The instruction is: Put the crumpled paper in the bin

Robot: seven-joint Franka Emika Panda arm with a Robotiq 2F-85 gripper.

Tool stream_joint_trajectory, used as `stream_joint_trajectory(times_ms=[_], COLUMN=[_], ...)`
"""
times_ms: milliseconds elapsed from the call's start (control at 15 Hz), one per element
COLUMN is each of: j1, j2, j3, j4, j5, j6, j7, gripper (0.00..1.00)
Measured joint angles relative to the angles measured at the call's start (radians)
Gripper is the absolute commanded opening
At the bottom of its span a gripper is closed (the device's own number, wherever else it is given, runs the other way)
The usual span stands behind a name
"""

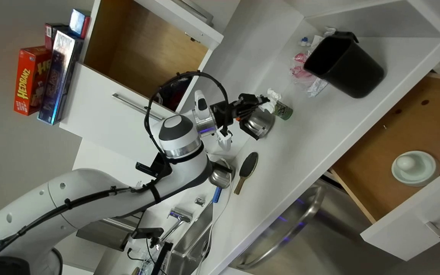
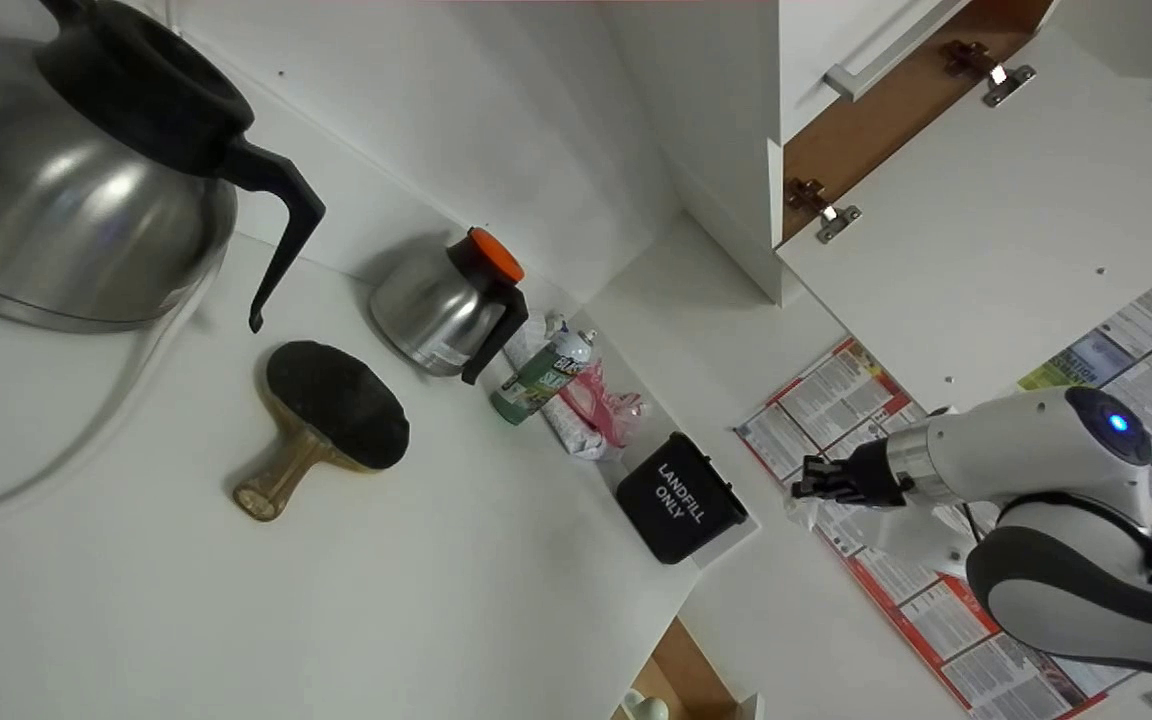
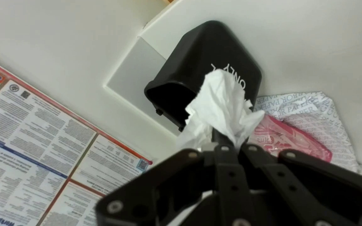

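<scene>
In the wrist view the crumpled paper (image 3: 222, 106) covers part of the bin (image 3: 203, 56) and the tips of the pincer (image 3: 235, 142), itself blurred and cut off by the lower edge. The bin's inside is too dark to make out. In an exterior view the paper hides the top of the can (image 1: 283, 111); both exterior views cut off the arm (image 1: 90, 194).

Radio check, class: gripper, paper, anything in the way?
Black two-fingered gripper shut on crumpled white paper wad. Wad outside boxy black bin. No obstruction visible at its open mouth.
</scene>
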Motion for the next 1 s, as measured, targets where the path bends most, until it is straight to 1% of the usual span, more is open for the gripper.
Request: stream_joint_trajectory(times_ms=[267,600,800,1000], j1=[-0.028,-0.061,-0.079,-0.094], j2=[0.08,0.217,0.307,0.399], j3=[-0.027,-0.071,-0.078,-0.077], j4=[0.108,0.249,0.327,0.399], j5=[-0.067,-0.084,-0.065,0.009], j6=[0.003,0.01,0.01,0.015], j7=[0.17,0.308,0.382,0.4], gripper=[0.01,0.01,0.01,0.01])
